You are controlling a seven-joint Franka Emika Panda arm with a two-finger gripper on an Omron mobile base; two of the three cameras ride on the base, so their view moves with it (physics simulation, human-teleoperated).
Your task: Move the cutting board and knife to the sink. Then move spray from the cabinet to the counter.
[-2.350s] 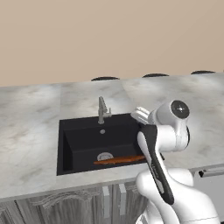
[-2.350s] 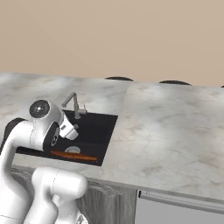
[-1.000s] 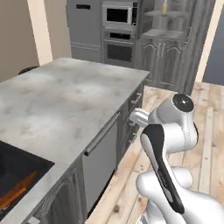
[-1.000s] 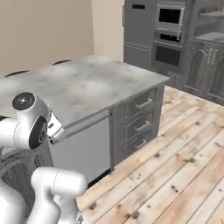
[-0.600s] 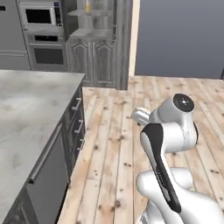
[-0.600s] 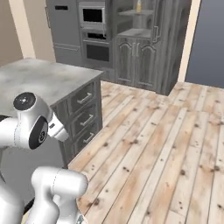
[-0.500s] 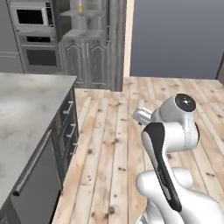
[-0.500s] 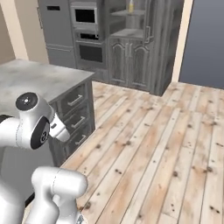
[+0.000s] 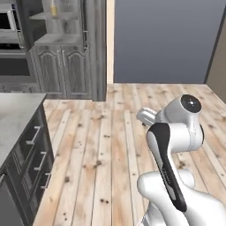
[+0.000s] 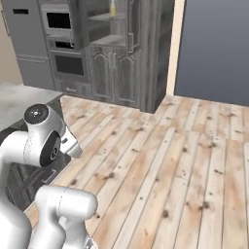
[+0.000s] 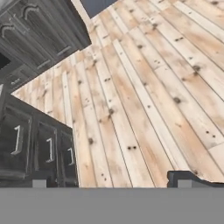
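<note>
You have the cabinet [image 9: 66, 48] ahead of you across the wooden floor [image 9: 114, 145], grey weathered wood with arched lower doors and an open shelf section above them; the spray [image 9: 53, 7] stands upright on an upper shelf inside that cabinet, a small bottle of orange-yellow liquid, and in the right base view you see it at the top of the same cabinet [image 10: 121, 53] as a yellow bottle [image 10: 113, 8]; left of the cabinet sit the built-in ovens [image 10: 61, 44], stacked one above the other; the desk [image 9: 13, 119] with its marble top lies nearer to you than the cabinet, at the left edge of the left base view, with three drawers [image 9: 33, 159] in its end face; your arm [image 9: 176, 145] is folded close over the base, well apart from the cabinet; in the hand view the tool [image 11: 109, 183] looks down at the floor planks beside the desk's drawers [image 11: 43, 151], its finger tips [image 11: 188, 179] set far apart at the bottom edge, so the tool is spread wide and grips nothing
</note>
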